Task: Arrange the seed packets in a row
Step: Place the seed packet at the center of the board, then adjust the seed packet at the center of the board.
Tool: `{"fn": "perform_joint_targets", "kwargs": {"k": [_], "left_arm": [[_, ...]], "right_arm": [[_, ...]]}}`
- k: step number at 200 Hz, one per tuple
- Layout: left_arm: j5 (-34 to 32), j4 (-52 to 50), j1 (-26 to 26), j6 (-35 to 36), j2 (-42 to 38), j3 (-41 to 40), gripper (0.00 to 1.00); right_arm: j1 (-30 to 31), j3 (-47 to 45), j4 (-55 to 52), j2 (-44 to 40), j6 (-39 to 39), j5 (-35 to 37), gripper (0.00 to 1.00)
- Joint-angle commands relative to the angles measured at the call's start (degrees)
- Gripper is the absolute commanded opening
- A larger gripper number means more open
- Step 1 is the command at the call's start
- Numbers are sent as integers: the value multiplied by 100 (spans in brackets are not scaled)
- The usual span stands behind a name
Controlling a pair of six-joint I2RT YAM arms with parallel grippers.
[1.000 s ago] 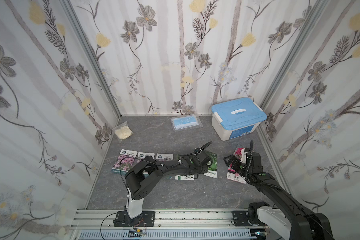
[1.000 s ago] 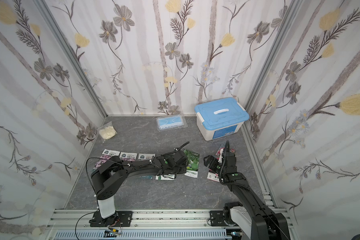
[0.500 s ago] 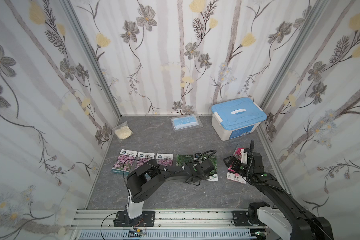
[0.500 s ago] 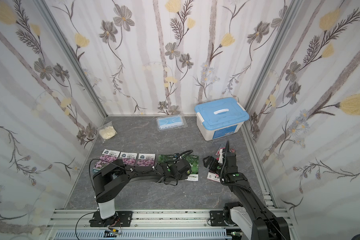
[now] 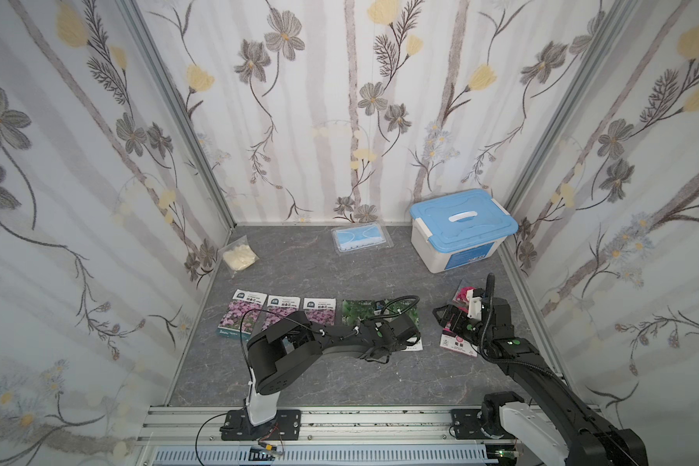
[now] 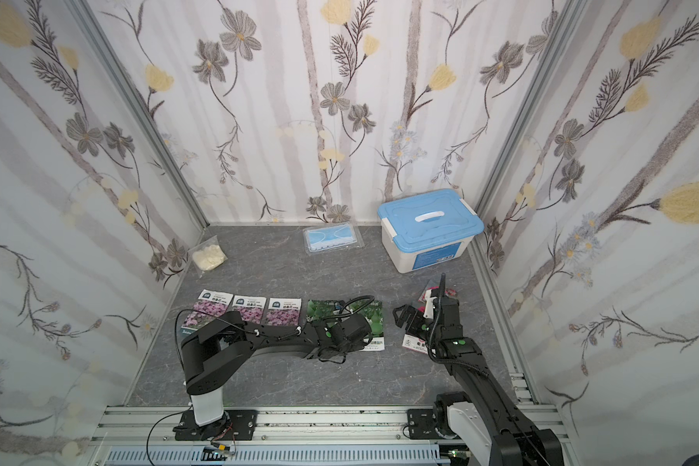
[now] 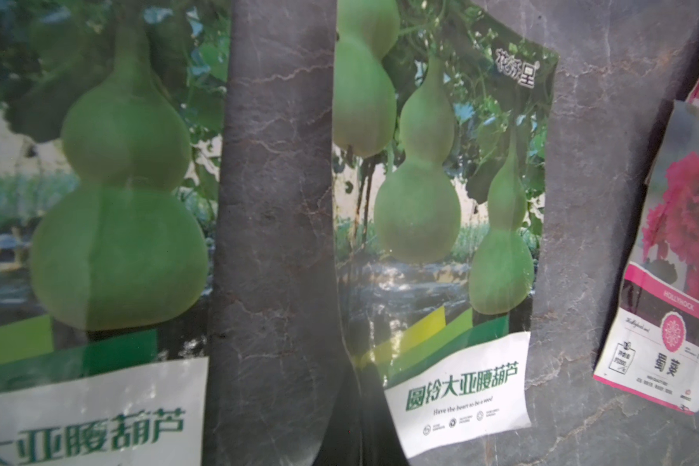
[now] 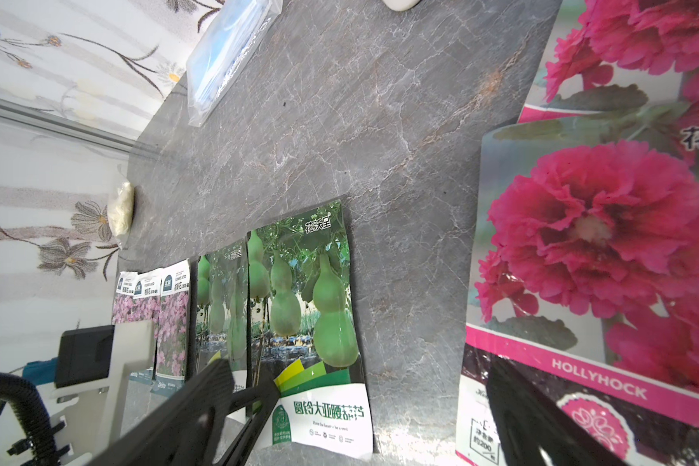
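Observation:
Three purple-flower seed packets (image 5: 243, 312) (image 5: 281, 310) (image 5: 319, 308) lie side by side on the grey floor. Right of them lie two green gourd packets (image 5: 354, 310) (image 5: 414, 322), with a strip of floor between them in the left wrist view. My left gripper (image 5: 376, 357) (image 7: 352, 435) is shut and low at the near end of that strip, pinching the left edge of the right gourd packet. Two red-pink bloom packets (image 5: 457, 345) (image 8: 598, 250) overlap at the right. My right gripper (image 5: 448, 318) (image 8: 376, 423) hangs open above their left edge.
A white box with a blue lid (image 5: 461, 226) stands at the back right. A clear bag with a blue face mask (image 5: 362, 238) lies by the back wall, and a small bag of cream stuff (image 5: 239, 256) sits at the back left. Papered walls close three sides.
My left arm has dropped from above the gourd packets and drawn back to their near edge, still partly covering both. The right arm has stayed put.

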Motion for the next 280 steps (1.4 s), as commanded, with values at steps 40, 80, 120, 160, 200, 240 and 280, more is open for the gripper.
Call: {"fn": "perform_joint_targets", "kwargs": {"k": [40, 80, 120, 160, 200, 240, 280], "left_arm": [[-133, -57, -20, -95, 61, 150, 19], [-206, -380, -40, -53, -44, 269, 29], [-440, -666, -44, 95, -444, 204, 40], [-795, -981, 43, 432, -1353, -24, 66], [-718, -951, 374, 587, -2297, -634, 92], [-729, -966, 736, 624, -3193, -1226, 99], [-703, -1036, 974, 694, -3690, -1505, 100]], "right_arm": [[-19, -19, 111, 1, -121, -169, 100], [-41, -55, 174, 34, -130, -244, 100], [-32, 5, 239, 284, -250, -472, 100], [257, 288, 248, 620, -369, -494, 100], [594, 474, 506, 1248, -324, -430, 100], [803, 526, 854, 1950, -264, -376, 100], [986, 506, 1097, 2256, -108, -327, 100]]}}
